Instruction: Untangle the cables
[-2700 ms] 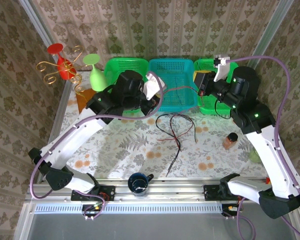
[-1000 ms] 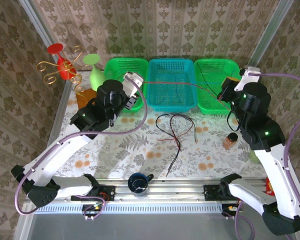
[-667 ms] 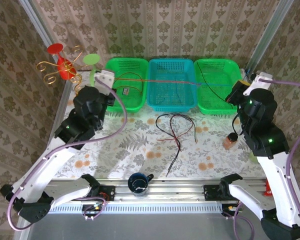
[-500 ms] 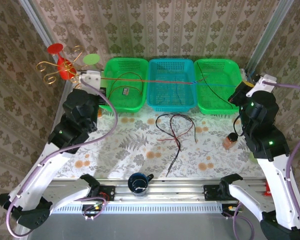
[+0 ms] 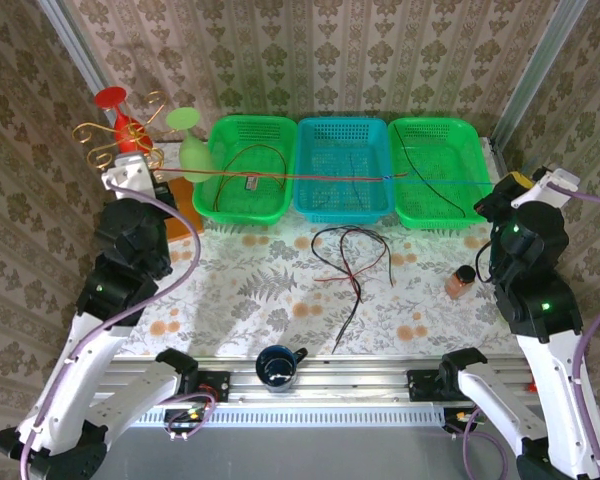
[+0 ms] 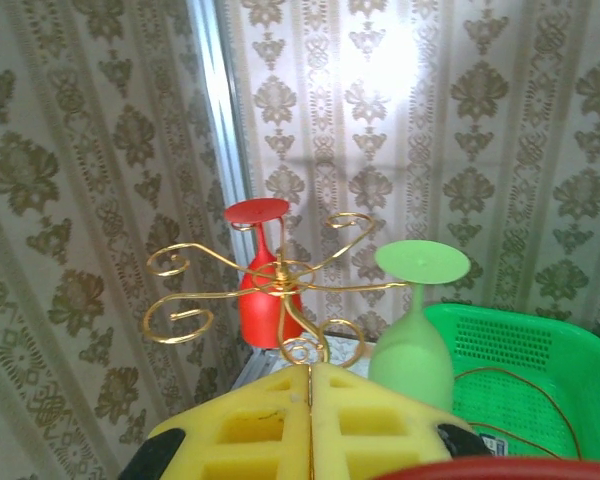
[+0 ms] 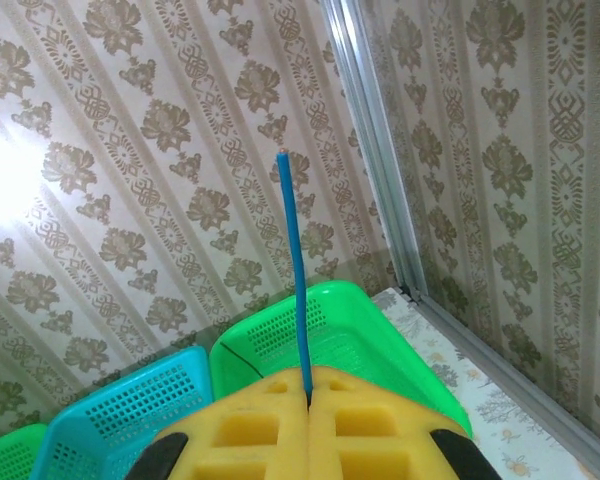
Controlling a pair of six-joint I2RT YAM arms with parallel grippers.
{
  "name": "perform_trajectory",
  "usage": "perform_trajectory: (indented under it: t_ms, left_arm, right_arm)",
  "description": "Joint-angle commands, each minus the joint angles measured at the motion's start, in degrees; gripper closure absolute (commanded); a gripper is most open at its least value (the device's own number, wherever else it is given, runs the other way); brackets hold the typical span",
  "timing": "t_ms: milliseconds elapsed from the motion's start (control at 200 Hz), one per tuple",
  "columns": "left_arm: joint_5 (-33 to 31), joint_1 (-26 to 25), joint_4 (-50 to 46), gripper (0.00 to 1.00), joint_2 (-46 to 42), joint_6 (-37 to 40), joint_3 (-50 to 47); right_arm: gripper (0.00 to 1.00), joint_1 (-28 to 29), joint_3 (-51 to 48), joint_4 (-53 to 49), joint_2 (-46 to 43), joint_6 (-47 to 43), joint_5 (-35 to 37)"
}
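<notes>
A taut cable (image 5: 320,178) runs straight from left to right above three baskets at the far side of the table (image 5: 250,295). It is red-brown over the left green basket (image 5: 220,207) and the turquoise basket (image 5: 342,214), and blue over the right green basket (image 5: 432,221). The left gripper (image 6: 312,385), pads pressed together, pinches its left end. The right gripper (image 7: 309,388) pinches the blue end, whose tip pokes out past the pads. Loose cables (image 5: 346,268), black and red-brown, lie crossed on the table nearer, running mostly near to far.
</notes>
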Motion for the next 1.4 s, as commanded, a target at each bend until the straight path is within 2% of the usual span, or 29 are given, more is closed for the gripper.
perform_trajectory:
  t_ms: [0, 360, 505, 600, 775, 865, 1015, 1230, 1330, 1395]
  left_arm:
    - [-2.8, 2.0, 0.0, 1.00, -2.2, -2.7, -0.6]
    - [-3.3, 8.8, -1.9, 1.00, -6.5, -5.8, -2.0]
    - [-1.5, 9.4, -3.3, 1.00, -6.5, -7.1, -1.6]
    - [2.6, 9.4, -4.7, 1.00, -5.4, -7.7, -0.4]
    - [14.8, 9.4, -5.9, 1.00, -2.2, -9.9, 2.3]
    - [18.4, 9.2, -8.0, 1.00, 0.4, -10.5, 4.9]
    - [20.2, 7.9, -6.0, 1.00, 3.1, -9.9, 7.2]
    - [21.5, 4.1, -2.4, 1.00, 8.9, -8.5, 11.0]
    - [20.1, 1.0, -0.6, 1.00, 14.3, -5.6, 14.2]
    - [19.6, 0.8, 0.2, 1.00, 17.9, -4.0, 17.0]
  right_arm:
    - [1.00, -0.8, -0.8, 0.6, -0.8, 0.7, 4.1]
    - [1.00, -3.3, -2.2, -2.0, -1.8, 1.9, 9.7]
    - [1.00, -4.2, -2.6, -2.1, -2.3, 2.6, 8.1]
    - [1.00, -4.4, -2.5, -1.5, -2.2, 2.4, 5.6]
    - [1.00, -4.5, -1.6, -0.7, -1.5, 2.6, 1.6]
    - [1.00, -4.5, -0.8, -1.1, -0.9, 3.2, -0.6]
    - [1.00, -4.5, -0.4, -1.5, -0.5, 4.2, -2.6]
    - [1.00, -4.5, -0.7, -1.3, -0.4, 4.4, -2.5]
    - [1.00, -4.5, -0.8, -1.0, 0.0, 5.0, -2.7]
    - [1.00, -4.5, -0.5, -1.1, 0.2, 5.2, -3.1]
